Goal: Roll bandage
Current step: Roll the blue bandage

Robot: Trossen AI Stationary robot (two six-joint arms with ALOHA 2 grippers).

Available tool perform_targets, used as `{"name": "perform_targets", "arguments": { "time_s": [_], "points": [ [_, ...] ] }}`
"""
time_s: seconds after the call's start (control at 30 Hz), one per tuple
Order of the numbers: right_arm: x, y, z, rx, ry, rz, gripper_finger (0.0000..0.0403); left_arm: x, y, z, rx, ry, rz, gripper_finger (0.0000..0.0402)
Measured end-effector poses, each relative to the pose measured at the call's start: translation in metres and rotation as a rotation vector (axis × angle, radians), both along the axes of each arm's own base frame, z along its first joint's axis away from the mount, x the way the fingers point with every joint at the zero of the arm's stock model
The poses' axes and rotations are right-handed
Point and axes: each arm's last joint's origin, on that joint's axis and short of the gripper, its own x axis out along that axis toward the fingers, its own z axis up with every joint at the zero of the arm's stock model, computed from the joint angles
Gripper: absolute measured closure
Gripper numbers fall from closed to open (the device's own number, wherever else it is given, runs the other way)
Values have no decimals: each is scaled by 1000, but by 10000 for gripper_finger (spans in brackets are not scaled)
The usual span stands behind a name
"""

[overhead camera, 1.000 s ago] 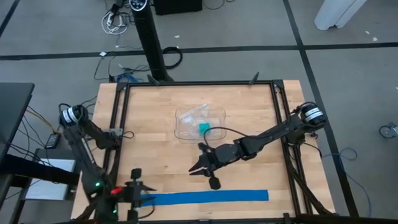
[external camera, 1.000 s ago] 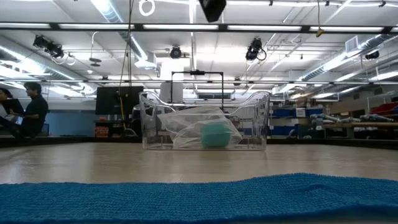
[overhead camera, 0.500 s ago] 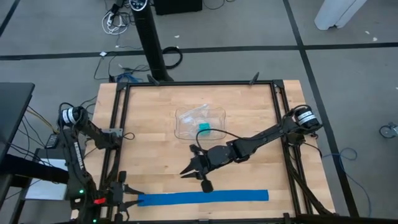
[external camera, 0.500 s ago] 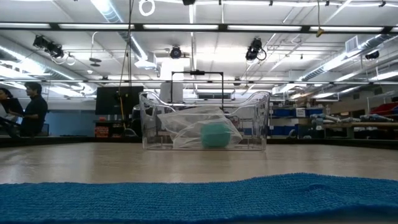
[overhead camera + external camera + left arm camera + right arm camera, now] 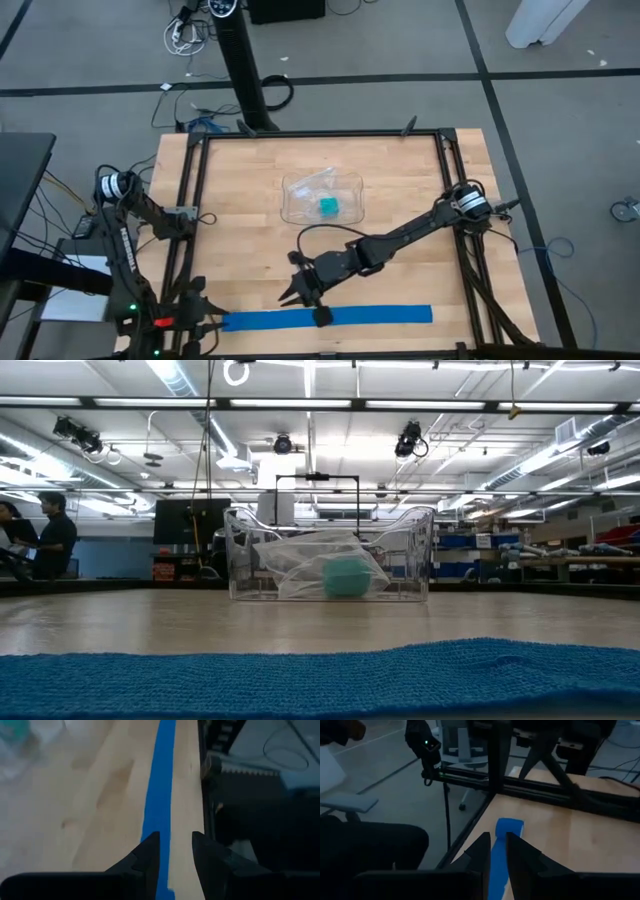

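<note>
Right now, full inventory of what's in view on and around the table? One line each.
bandage: 1, bright blue, flat strip along the table's near edge
tray: 1, clear plastic, table centre
block: 1, teal-green, inside the tray with crumpled clear plastic
table: 1, light wood, black frame
people: 2, seated far back in the room
left gripper: open, at the strip's left end
right gripper: narrowly open, over the strip left of its middle

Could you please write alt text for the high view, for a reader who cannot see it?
A flat blue bandage lies along the wooden table's near edge; the right gripper hovers beside it, the left gripper at its left end. A clear tray sits mid-table.
</note>
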Motion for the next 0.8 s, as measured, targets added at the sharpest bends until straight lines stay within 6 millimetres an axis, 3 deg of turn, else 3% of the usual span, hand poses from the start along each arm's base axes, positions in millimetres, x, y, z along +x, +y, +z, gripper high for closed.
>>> {"name": "perform_targets", "arguments": {
  "time_s": [0.1,0.4,0.8],
  "points": [
    [-1,-3,-8,-31,65,6,343,4,1,1,-12,119,-24,280],
    [-12,-6,-15,-59,242,-11,346,31,13,26,-1,437,-80,280],
    [-24,-9,-9,-158,302,-69,351,75,8,-11,-7,737,-205,280]
  ]
}}
